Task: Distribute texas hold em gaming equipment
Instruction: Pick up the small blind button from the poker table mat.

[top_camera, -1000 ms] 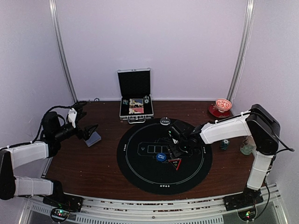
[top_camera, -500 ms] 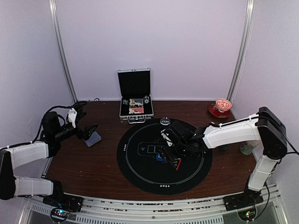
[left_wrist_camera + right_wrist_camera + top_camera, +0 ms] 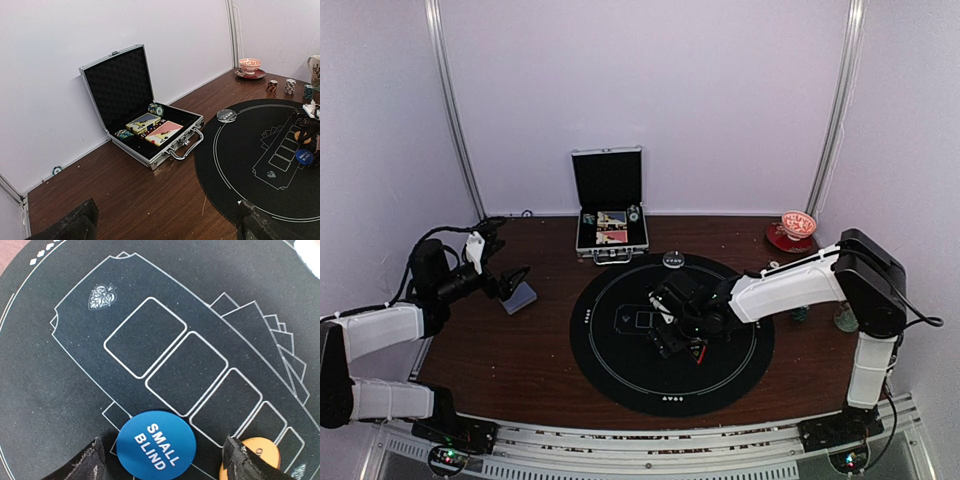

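A blue SMALL BLIND button disc (image 3: 156,445) lies flat on the black mat (image 3: 60,390). My right gripper (image 3: 162,464) is open low over it, one finger on each side and neither touching. An orange disc (image 3: 258,459) sits against the right finger. From above, the right gripper (image 3: 667,335) hides both discs. My left gripper (image 3: 165,231) hangs open and empty over bare wood. A grey-blue card pack (image 3: 522,297) lies just beside the left gripper (image 3: 510,285). A clear disc (image 3: 672,260) rests at the mat's far edge.
The open silver case (image 3: 150,150) holds card boxes and chips at the back of the table. Chip stacks (image 3: 290,86) stand right of the mat (image 3: 620,370). A red cup and saucer (image 3: 793,232) sit at the back right, and a glass (image 3: 845,318) near the right arm.
My right gripper has slid left across the mat and now covers the blue disc in the top view. The left arm has not moved.
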`<action>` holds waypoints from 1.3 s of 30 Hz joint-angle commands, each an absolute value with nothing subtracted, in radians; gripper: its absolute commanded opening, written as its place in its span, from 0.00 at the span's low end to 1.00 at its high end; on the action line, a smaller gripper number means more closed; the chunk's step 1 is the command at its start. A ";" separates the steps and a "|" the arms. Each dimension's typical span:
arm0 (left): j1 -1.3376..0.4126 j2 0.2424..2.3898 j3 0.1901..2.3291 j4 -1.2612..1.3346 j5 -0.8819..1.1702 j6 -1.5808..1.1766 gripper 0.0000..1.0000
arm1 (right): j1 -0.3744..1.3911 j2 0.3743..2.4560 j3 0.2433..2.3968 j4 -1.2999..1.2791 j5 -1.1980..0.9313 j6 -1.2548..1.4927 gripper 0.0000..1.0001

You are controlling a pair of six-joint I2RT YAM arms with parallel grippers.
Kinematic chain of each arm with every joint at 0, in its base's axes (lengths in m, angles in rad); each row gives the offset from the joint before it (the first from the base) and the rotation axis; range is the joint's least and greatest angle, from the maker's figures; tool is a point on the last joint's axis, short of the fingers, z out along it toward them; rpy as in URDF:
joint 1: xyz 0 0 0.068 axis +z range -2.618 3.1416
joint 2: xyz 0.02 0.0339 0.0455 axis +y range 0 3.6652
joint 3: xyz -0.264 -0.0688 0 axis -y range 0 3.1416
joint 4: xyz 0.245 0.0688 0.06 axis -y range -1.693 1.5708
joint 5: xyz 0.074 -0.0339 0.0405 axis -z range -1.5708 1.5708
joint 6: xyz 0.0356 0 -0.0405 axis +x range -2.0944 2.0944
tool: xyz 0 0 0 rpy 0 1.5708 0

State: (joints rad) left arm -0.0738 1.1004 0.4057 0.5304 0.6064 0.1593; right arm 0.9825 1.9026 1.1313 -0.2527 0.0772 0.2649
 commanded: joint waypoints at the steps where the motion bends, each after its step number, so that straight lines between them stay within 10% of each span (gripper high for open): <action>1: -0.072 1.105 0.405 0.591 0.613 0.164 0.98 | 0.985 1.939 1.152 -0.264 0.032 0.271 0.80; 39: -0.071 1.109 0.405 0.595 0.610 0.161 0.98 | 0.999 1.898 1.136 -0.292 0.029 0.290 0.49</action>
State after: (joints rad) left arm -0.0738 1.1011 0.4057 0.5304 0.6064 0.1593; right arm 0.9825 1.9224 1.1534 -0.2573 0.0261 0.2802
